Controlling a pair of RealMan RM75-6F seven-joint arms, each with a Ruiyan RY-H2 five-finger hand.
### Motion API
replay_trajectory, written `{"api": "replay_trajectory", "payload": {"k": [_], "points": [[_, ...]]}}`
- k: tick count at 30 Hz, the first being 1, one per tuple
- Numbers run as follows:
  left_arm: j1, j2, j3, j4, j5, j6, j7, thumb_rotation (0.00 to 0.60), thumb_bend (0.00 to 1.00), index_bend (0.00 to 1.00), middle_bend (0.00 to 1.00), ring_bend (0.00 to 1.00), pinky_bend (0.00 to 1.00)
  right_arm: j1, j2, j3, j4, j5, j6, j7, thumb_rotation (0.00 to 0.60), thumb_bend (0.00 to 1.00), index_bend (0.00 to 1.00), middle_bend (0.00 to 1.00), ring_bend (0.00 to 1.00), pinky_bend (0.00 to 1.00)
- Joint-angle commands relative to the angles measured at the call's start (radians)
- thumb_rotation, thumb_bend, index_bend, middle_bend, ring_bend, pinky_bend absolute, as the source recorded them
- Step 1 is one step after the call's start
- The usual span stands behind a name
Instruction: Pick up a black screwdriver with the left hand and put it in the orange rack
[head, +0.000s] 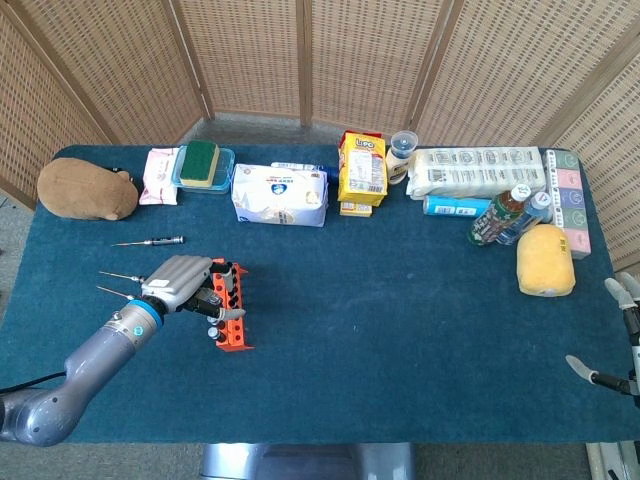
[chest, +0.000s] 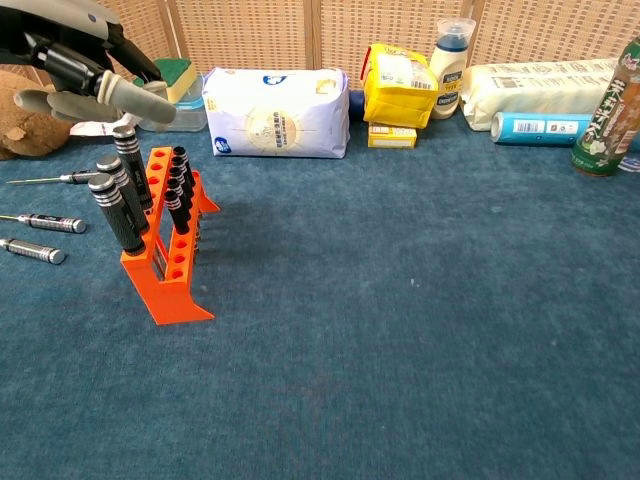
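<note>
Occlusions and crops
Left hand (chest: 85, 70) cut off at chest view's 10 o'clock corner; right hand (head: 620, 340) cropped at 4 o'clock.

The table (chest: 400, 330) has a matt, fuzzy blue cloth. The orange rack (chest: 172, 268) looks like smooth matt plastic, and the screwdrivers (chest: 120, 210) have knurled black grips with shiny metal caps. Woven wicker screens (head: 300, 60) behind.

Only the yellow snack bag (head: 362, 168) carries lettering that can be made out, apparently "Lipo" in red near its top; other labels are illegible.
</note>
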Motion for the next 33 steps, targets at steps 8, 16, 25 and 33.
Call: {"api": "replay_trajectory", "payload": {"k": [8,16,25,33], "points": [[-0.021,0.022,0.008,-0.021,-0.061,-0.012,0.033,0.182,0.0,0.44,0.9,0.79,0.86,-0.001,0.002,0.0,0.001,-0.002,0.002,0.006,0.6,0.0,0.04,0.0,0.0,0.0],[-0.061,0.067,0.033,-0.035,-0.132,-0.068,0.061,0.187,0.0,0.44,0.9,0.78,0.86,-0.001,0.002,0.0,0.0,0.0,0.001,0.004,0.6,0.0,0.04,0.0,0.0,0.0],[-0.075,0.101,0.038,-0.052,-0.158,-0.074,0.061,0.183,0.0,0.44,0.9,0.78,0.86,-0.001,0.001,0.001,0.0,0.001,0.001,0.005,0.6,0.0,0.04,0.0,0.0,0.0],[-0.048,0.126,0.012,-0.065,-0.112,-0.045,0.029,0.175,0.0,0.44,0.9,0.79,0.86,0.0,0.001,0.0,0.0,0.0,0.0,0.002,0.6,0.0,0.04,0.0,0.0,0.0]]}}
